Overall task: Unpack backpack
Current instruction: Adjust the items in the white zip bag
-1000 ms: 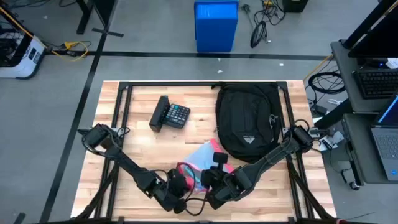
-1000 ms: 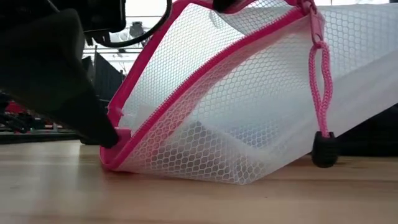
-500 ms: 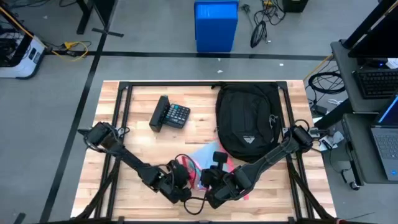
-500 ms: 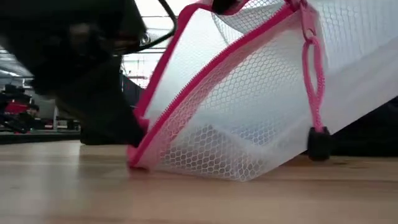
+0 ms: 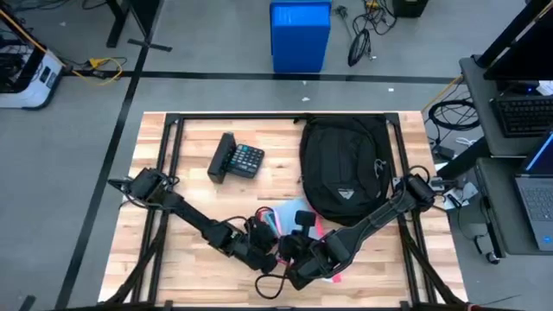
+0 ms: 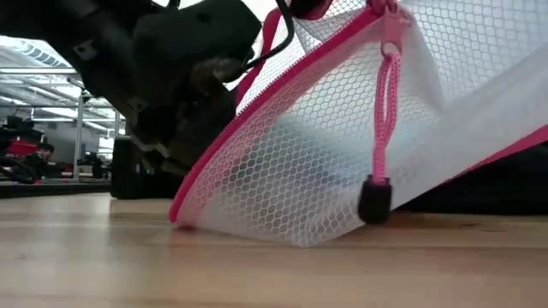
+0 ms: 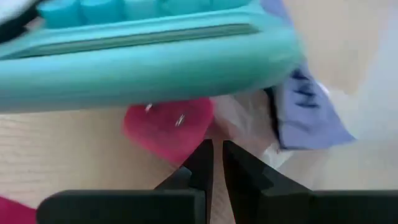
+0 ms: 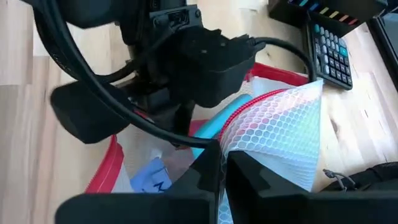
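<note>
Since the earlier frames, the left gripper [image 5: 263,249] has been carried rightward into the open mouth of the pink-edged mesh pouch [image 6: 342,162], near the table's [image 5: 190,194] near edge. Its fingers [image 7: 205,163] are nearly closed, apparently around nothing, beside a teal case [image 7: 143,59] inside. The right gripper [image 8: 221,165] is clenched on the pouch's mesh, holding it up. The backpack [image 5: 344,168] lies at the far right; a calculator [image 5: 238,158] is already out. Emptying the pouch seems left.

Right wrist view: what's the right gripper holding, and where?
The right gripper pinches the white mesh pouch with pink zipper by its upper mesh edge beside the zipper.
</note>
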`<state>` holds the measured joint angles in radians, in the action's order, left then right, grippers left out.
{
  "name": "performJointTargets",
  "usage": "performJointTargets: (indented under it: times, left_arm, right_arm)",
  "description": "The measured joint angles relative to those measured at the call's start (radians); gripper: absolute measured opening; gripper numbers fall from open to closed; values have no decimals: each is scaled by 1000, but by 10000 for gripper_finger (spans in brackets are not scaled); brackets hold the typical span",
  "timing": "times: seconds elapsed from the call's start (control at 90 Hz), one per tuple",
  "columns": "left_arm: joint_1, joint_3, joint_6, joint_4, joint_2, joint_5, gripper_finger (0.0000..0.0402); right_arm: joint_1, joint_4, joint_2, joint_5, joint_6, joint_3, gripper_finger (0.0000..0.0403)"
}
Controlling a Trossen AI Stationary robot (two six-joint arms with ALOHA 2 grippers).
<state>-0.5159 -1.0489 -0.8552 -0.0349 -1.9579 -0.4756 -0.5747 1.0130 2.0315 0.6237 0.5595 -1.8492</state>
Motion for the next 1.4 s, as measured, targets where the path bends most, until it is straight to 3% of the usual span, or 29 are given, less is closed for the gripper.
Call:
performJointTargets:
  times: [0.289,0.533,0.811,1.033,1.4]
  left_arm:
    - [-38,-2,5,-4,32,109,24]
    - [-77,-2,5,62,93,113,24]
    - [-145,-2,22,189,194,17,24]
    - [-165,0,-140,384,180,-44,24]
    - [-83,14,-117,323,73,-87,24]
  right_arm:
    - [0,-1,0,-1,0,0,0]
    - [0,0,0,-1,3,0,0]
    - [0,1,0,-1,4,0,0]
    - [0,0,0,-1,4,0,0]
    - [0,0,0,-1,-1,0,0]
